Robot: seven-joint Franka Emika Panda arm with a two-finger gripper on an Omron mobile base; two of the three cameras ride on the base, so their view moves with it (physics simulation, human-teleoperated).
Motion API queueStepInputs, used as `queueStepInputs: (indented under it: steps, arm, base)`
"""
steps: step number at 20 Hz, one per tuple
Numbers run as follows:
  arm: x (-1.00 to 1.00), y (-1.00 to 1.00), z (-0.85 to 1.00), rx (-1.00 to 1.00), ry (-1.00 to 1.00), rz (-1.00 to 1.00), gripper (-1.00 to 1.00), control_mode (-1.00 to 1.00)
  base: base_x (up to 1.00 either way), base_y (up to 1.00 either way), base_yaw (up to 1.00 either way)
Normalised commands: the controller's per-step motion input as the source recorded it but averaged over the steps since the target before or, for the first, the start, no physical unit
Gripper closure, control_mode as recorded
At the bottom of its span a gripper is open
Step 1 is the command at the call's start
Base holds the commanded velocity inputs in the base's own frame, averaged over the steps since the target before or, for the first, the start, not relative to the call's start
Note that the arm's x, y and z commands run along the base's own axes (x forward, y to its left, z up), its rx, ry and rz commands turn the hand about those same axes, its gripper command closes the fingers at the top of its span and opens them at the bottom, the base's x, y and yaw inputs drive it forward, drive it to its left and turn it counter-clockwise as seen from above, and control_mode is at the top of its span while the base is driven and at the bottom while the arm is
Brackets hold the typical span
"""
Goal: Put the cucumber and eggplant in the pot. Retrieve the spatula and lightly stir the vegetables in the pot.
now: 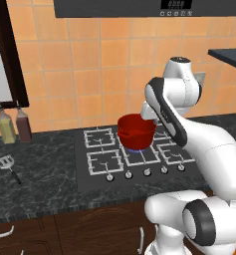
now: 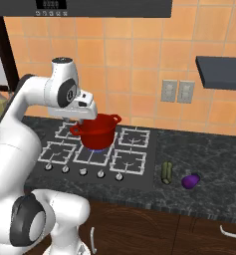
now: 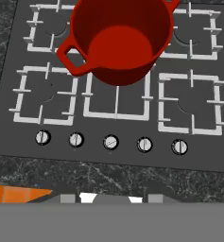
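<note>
The red pot (image 1: 136, 131) sits on the middle burner of the stove (image 1: 100, 160), near the centre of both base views and at the top of the hand view, with nothing inside it. The cucumber (image 2: 166, 172) and the purple eggplant (image 2: 190, 181) lie side by side on the dark counter (image 2: 199, 199), lower right of the right base view, well apart from the pot. The spatula (image 1: 8, 166) lies on the counter at the left edge of the left base view, below two bottles (image 1: 15, 125). The arm's hand hangs just above the pot; its fingers are apart.
</note>
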Motion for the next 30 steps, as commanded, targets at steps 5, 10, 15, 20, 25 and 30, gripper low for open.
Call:
queueStepInputs:
  steps: [5, 10, 15, 20, 25, 30]
  arm:
    - [-0.06, -0.1, -0.06, 0.01, -0.03, 0.0, -1.0, -1.0]
    - [-0.39, -0.6, -0.26, 0.06, -0.09, -0.04, -1.0, -1.0]
    - [-0.07, -0.86, -0.85, -0.08, -0.04, -0.19, -1.0, -1.0]
    - [0.3, -1.0, -0.78, -0.09, 0.07, -0.38, -1.0, -1.0]
    - [0.86, -0.92, -0.53, 0.0, 0.18, -0.25, -1.0, -1.0]
    - [0.83, -1.0, -0.52, 0.11, 0.16, -0.25, -1.0, -1.0]
  base:
    - [0.0, 0.0, 0.0]
    - [0.0, 0.0, 0.0]
    - [0.0, 0.0, 0.0]
    - [0.0, 0.0, 0.0]
    - [0.0, 0.0, 0.0]
    - [0.0, 0.0, 0.0]
